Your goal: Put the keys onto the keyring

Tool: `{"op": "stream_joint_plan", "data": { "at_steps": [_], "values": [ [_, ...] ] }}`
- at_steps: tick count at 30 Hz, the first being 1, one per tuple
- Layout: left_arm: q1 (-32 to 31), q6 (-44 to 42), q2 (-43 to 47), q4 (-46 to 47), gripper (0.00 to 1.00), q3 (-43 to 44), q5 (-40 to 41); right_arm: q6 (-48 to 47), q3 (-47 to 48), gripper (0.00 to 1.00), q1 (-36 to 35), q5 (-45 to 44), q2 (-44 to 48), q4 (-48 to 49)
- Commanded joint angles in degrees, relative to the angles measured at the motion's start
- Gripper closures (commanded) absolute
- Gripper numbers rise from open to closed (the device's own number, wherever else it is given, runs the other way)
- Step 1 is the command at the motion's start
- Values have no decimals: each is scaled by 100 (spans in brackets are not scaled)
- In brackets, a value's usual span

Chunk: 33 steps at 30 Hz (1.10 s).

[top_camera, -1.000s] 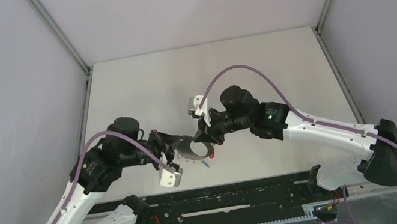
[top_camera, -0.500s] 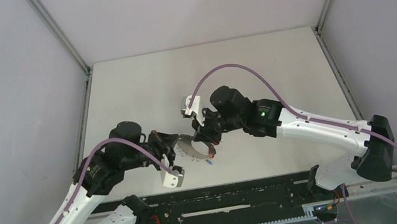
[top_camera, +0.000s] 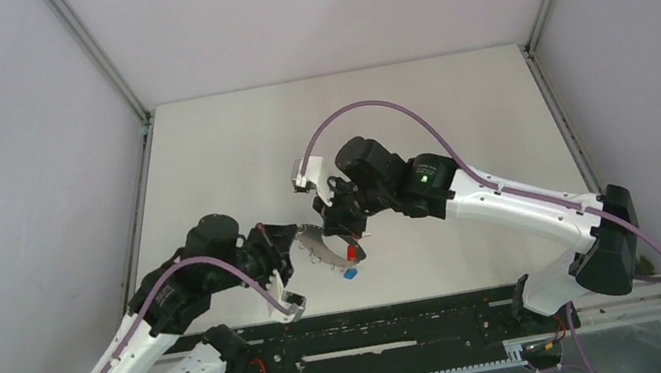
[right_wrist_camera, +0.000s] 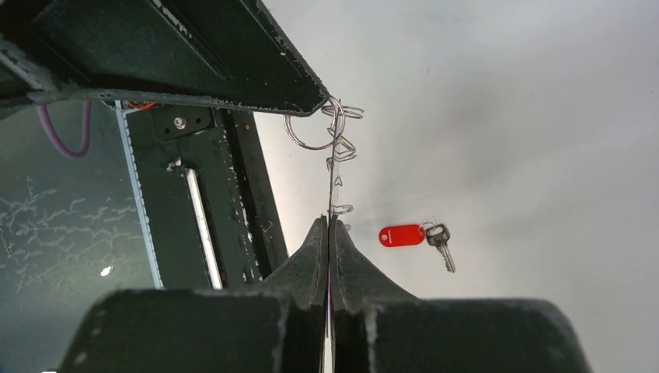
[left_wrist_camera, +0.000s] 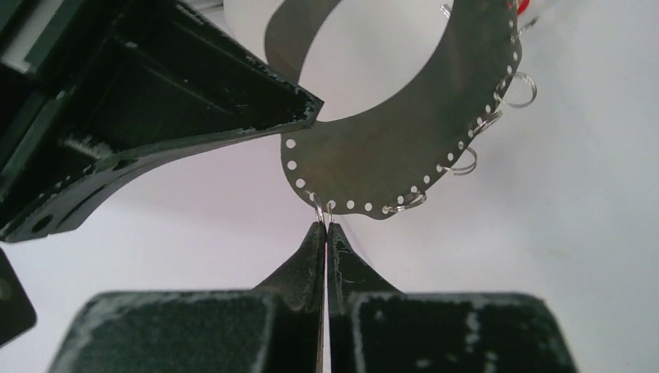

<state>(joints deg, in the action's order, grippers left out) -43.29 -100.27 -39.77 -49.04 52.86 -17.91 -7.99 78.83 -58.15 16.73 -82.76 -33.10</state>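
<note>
The keyring (top_camera: 319,246) is a wide flat grey metal band with holes and small wire loops along its rim, held up between both grippers near the table's front. In the left wrist view my left gripper (left_wrist_camera: 322,225) is shut on one wire loop at the keyring's (left_wrist_camera: 404,148) rim. In the right wrist view the keyring (right_wrist_camera: 332,175) shows edge-on, and my right gripper (right_wrist_camera: 329,222) is shut on its edge. The red key (right_wrist_camera: 404,235) shows within the ring's lower right part; I cannot tell whether it hangs from it. The blue key (top_camera: 349,272) shows just below the ring.
The black rail (top_camera: 370,327) with the arm bases runs along the near table edge, close in front of the grippers. Side walls stand left and right. Purple cables (top_camera: 365,115) loop over both arms.
The right arm has moved left and the left wrist has turned and dropped. The keyring has tilted between them, and the red key shows more plainly. The blue key has stayed put.
</note>
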Motion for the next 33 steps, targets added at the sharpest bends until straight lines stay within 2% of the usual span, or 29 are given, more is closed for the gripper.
{"op": "stream_joint_plan", "data": {
  "at_steps": [1, 7, 14, 24, 25, 28, 30, 31, 33],
  "values": [
    [42, -900, 361, 484, 100, -639, 927, 168, 291, 100, 51, -126, -124, -969],
    [37, -1068, 549, 1826, 100, -1198, 1180, 470, 126, 100, 15, -152, -65, -660],
    [38, -1353, 825, 3351, 100, -1873, 900, 778, -366, 100, 112, 392, 245, 18],
    [40, -1651, 1036, 4323, 100, -2379, 751, 1493, -1456, 100, 682, 1210, 1268, 1667],
    [38, -1604, 1047, 4377, 96, -2392, 728, 1513, -1558, 100, 698, 1247, 1343, 1862],
    [35, -1139, 1053, 4591, 57, -2369, 645, 1459, -1738, 100, 700, 1267, 1509, 2131],
    [35, -686, 1028, 4596, 36, -2253, 686, 1385, -1810, 100, 700, 1212, 1581, 2193],
    [38, -384, 1004, 4508, 30, -2140, 730, 1351, -1863, 100, 701, 1156, 1618, 2228],
    [34, 308, 931, 4086, 27, -1782, 812, 1265, -1940, 100, 700, 986, 1690, 2295]
  ]
}}
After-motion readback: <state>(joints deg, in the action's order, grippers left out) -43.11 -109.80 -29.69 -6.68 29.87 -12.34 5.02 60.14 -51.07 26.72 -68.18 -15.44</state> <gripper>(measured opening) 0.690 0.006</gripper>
